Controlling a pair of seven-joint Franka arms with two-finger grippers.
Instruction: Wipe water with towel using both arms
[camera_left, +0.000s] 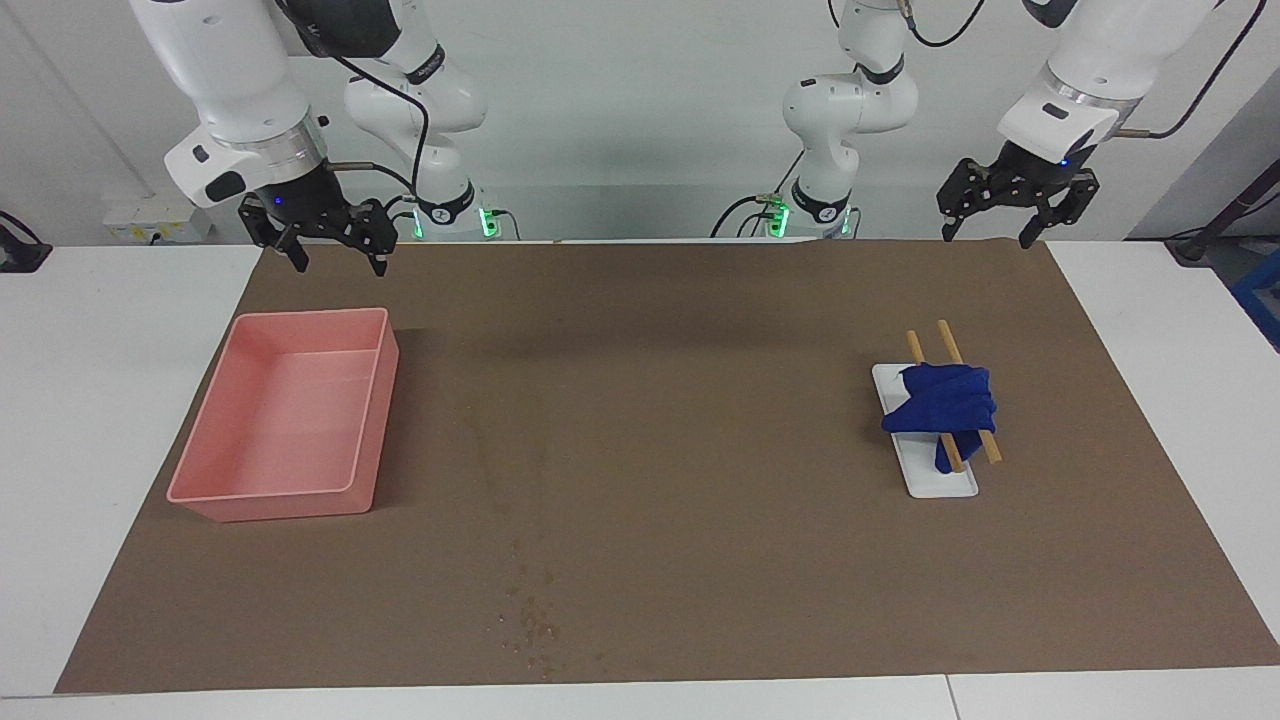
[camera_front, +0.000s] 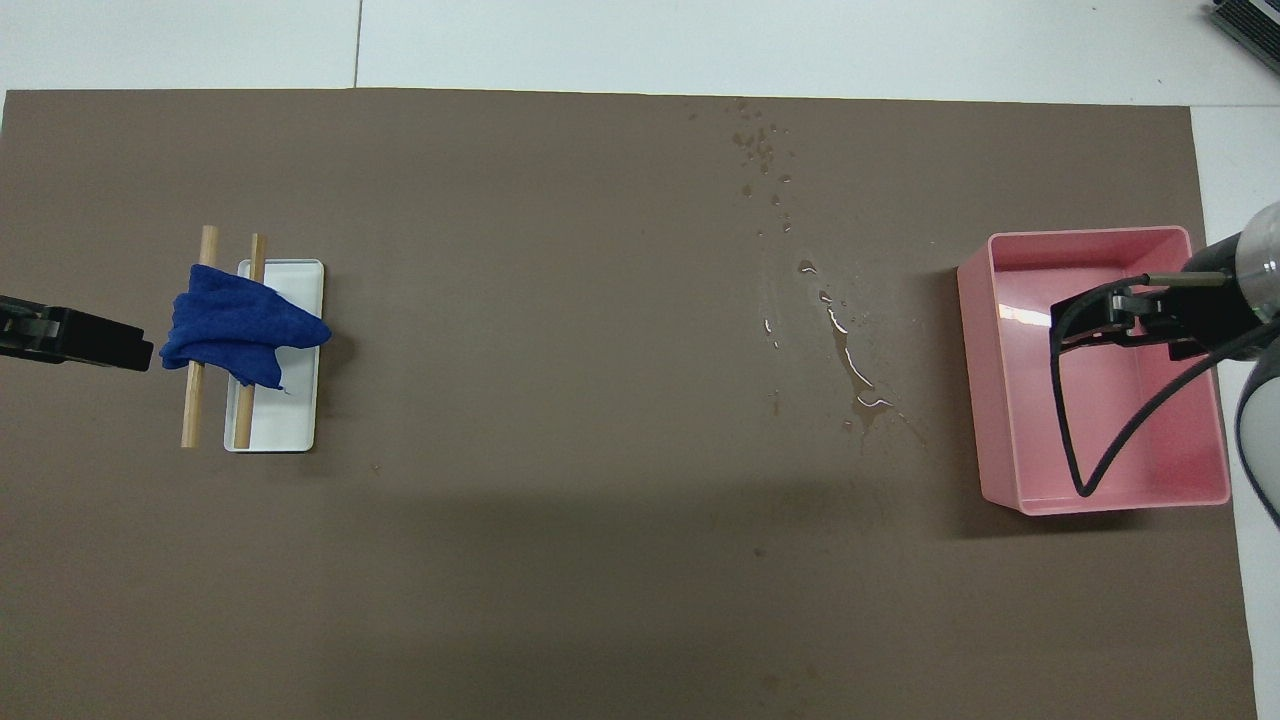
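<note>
**Both grippers raised and empty, towel on its tray, water on the mat**

No brand, label or writing can be read on anything here.

Both grippers hang in the air well in over the mat. The left gripper (camera_left: 983, 240) is up above the tray's end of the mat, fingers spread wide, holding nothing. The right gripper (camera_left: 332, 265) hovers above the bin's (camera_left: 215, 495) end of the mat, fingers likewise spread and empty; in the overhead view it and its cable overlap the bin (camera_front: 1000, 480).

Well below the left gripper, the towel (camera_left: 945, 400) lies rumpled over two sticks (camera_left: 993, 453) that cross a white tray (camera_left: 945, 487). The sticks reach past the tray's near end, and one corner of the towel (camera_front: 240, 325) droops into the tray (camera_front: 290, 425).

The pink bin sits well below the right gripper, its outer wall right at the mat's side edge.

Between bin and tray lies a broad open stretch of mat. The water (camera_front: 850, 370) runs through it, closer to the bin: a glinting streak beside the bin, then scattered droplets (camera_left: 530, 625) trailing toward the mat's farthest edge. Bare mat surrounds the tray on every side, and white table (camera_left: 1180, 330) borders the mat at both ends.
</note>
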